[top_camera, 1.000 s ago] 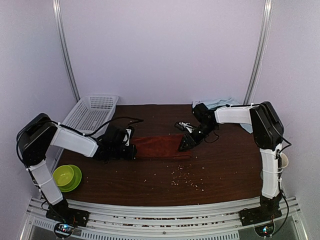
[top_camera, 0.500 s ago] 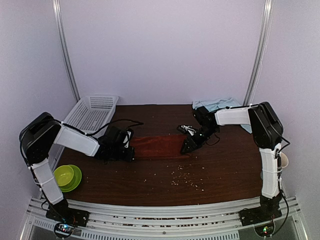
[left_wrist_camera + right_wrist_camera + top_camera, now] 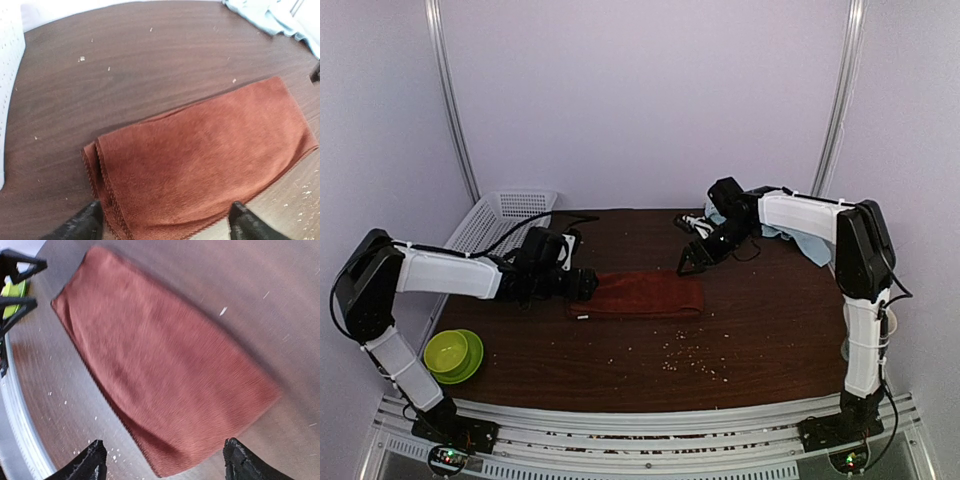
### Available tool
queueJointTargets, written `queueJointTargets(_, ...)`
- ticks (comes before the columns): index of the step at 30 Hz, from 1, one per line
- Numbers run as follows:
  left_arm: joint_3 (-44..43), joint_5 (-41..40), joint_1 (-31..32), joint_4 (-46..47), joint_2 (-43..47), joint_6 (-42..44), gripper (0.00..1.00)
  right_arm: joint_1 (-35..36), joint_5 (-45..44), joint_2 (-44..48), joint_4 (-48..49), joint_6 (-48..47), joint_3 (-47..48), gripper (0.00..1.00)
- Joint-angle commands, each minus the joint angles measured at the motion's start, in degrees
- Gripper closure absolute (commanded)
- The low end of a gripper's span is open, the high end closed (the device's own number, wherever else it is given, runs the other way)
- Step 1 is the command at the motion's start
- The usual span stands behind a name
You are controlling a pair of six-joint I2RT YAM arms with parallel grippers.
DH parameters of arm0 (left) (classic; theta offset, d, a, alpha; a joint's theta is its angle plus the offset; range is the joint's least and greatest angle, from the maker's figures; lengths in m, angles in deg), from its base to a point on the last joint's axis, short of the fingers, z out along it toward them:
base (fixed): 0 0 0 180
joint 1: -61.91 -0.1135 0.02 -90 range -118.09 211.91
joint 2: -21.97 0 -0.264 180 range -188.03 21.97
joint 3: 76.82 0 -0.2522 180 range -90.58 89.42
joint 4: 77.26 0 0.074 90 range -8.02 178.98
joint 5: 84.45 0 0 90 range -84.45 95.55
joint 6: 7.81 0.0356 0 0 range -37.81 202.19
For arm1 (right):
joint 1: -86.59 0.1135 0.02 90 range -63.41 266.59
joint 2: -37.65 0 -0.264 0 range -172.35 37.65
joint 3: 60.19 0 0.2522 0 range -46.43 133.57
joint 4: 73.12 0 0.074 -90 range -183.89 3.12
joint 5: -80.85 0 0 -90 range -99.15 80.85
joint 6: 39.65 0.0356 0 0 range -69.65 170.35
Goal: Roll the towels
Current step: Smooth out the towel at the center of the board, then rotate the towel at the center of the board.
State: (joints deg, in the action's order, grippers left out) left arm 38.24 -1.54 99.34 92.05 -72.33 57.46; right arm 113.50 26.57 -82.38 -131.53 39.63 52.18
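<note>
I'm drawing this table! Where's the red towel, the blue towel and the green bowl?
red towel (image 3: pixel 645 296): top camera view, middle of the folded cloth.
blue towel (image 3: pixel 262 12): left wrist view, its rumpled near part.
green bowl (image 3: pixel 448 351): top camera view, inside of the bowl.

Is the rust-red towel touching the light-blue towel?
Apart. The top external view shows bare tabletop between the rust-red towel and the light-blue towel at the far right.

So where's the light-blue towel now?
Top view: the light-blue towel lies bunched in the far right corner of the table, partly under the right arm, apart from the rust-red towel.
</note>
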Motion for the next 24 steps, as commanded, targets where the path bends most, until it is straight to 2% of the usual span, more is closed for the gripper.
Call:
queueJointTargets(1, 0.88, 1.52, -0.12, 1.92, 2.18, -1.6, 0.03, -0.27, -8.85, 1.54, 4.57, 1.37, 3.73, 0.18)
queueJointTargets(4, 1.63, 2.16, 1.59, 3.98, 1.07, -3.16, 0.02, 0.01, -16.09, -0.79, 7.94, 1.86, 5.42, 0.11)
queueJointTargets(8, 2.24, 2.9, 5.04, 6.58, -0.58, -6.03, 0.02, 1.87, -33.16, -3.15, 14.21, 1.6, 5.64, 0.0)
queueJointTargets(12, 4.07, 3.05, 7.59, 8.8, -0.52, -9.23, 0.02, 3.49, -45.35, -6.89, 17.95, 0.89, 7.37, 0.0)
queueJointTargets(18, 6.28, 2.17, 10.65, 10.04, -0.75, -13.21, 0.02, 4.04, -51.04, -13.78, 19.06, 0.43, 11.98, 0.0)
queueJointTargets(24, 6.13, 2.43, 11.53, 10.71, -3.6, -14.17, 0.02, 4.78, -50.82, -15.84, 17.58, -0.6, 11.42, 0.0)
